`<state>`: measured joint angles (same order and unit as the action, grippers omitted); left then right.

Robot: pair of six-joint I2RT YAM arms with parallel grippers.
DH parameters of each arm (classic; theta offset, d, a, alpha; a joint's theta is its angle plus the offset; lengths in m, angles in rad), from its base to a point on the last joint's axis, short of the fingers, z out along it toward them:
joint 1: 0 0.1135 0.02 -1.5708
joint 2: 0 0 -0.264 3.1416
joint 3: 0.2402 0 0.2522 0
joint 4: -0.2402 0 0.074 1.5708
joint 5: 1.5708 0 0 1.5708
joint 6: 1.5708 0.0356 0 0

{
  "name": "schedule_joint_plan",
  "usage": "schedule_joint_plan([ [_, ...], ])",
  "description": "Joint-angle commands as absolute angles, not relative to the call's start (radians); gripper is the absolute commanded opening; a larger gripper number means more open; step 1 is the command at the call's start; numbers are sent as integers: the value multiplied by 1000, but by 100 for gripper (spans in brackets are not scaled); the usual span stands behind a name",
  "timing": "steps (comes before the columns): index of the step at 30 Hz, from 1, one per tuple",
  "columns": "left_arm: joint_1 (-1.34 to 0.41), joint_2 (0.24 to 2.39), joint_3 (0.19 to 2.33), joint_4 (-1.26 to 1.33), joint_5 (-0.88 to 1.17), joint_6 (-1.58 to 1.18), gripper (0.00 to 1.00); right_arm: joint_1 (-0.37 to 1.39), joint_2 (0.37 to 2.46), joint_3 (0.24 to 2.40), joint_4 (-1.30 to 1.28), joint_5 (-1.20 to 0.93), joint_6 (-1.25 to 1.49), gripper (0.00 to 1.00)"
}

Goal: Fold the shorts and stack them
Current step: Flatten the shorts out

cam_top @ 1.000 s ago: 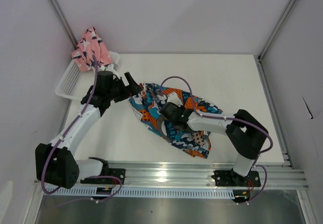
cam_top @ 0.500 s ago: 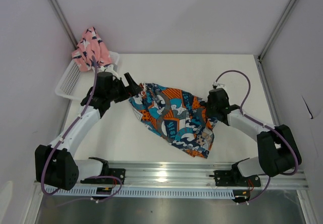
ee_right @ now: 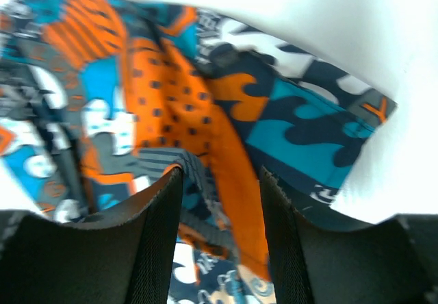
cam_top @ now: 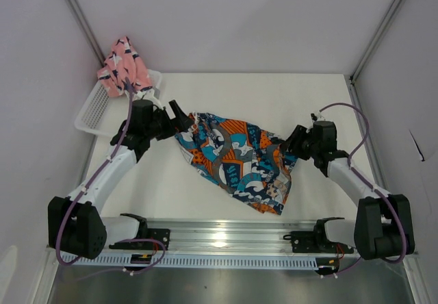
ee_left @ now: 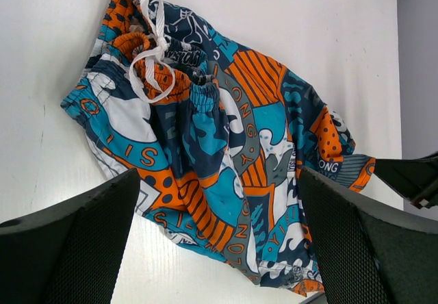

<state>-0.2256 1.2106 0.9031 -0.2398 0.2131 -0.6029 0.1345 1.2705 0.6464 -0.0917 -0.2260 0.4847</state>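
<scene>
Overhead: printed shorts (cam_top: 236, 161) lie spread mid-table (cam_top: 308, 98); pink shorts (cam_top: 123, 68) are heaped on the white mesh basket (cam_top: 92, 109), far left. The left gripper (cam_top: 181, 116) sits at the print's left edge, the right gripper (cam_top: 291, 145) at its right edge. Left wrist: fingers (ee_left: 75, 242) wide apart, drawstring (ee_left: 154, 40) waistband beyond. Right wrist, blurred: fingers (ee_right: 154, 242) parted over the fabric.

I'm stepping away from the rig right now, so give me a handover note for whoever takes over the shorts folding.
Left hand: open, at the waistband end of the printed shorts.
Right hand: open over the opposite hem, gripping nothing that shows.
The printed shorts lie spread on the table, wrinkled and unfolded.
The pink shorts sit bunched at the far end of the white basket.
Done: no fold yet.
Left: fold both pairs, then stack.
</scene>
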Motion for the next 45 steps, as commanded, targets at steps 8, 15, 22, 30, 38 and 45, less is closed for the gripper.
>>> schedule_joint_plan([
  [8, -219, 1160, 879, -155, 244, -618, 99, 95, 1157, 620, -66, -442, 532, 50],
  [15, -219, 1137, 865, -152, 244, -617, 99, 83, 1108, 617, -97, -457, 541, 51],
  [22, -219, 1121, 853, -152, 241, -615, 99, 89, 1034, 585, -112, -531, 580, 61],
  [30, -219, 1104, 838, -140, 242, -624, 99, 189, 907, 546, -201, -459, 719, 70],
  [38, -219, 1089, 816, -117, 241, -644, 99, 374, 781, 393, -144, -191, 1011, 64],
  [45, -219, 1069, 808, -120, 241, -649, 99, 417, 802, 305, -60, -52, 1167, 60],
])
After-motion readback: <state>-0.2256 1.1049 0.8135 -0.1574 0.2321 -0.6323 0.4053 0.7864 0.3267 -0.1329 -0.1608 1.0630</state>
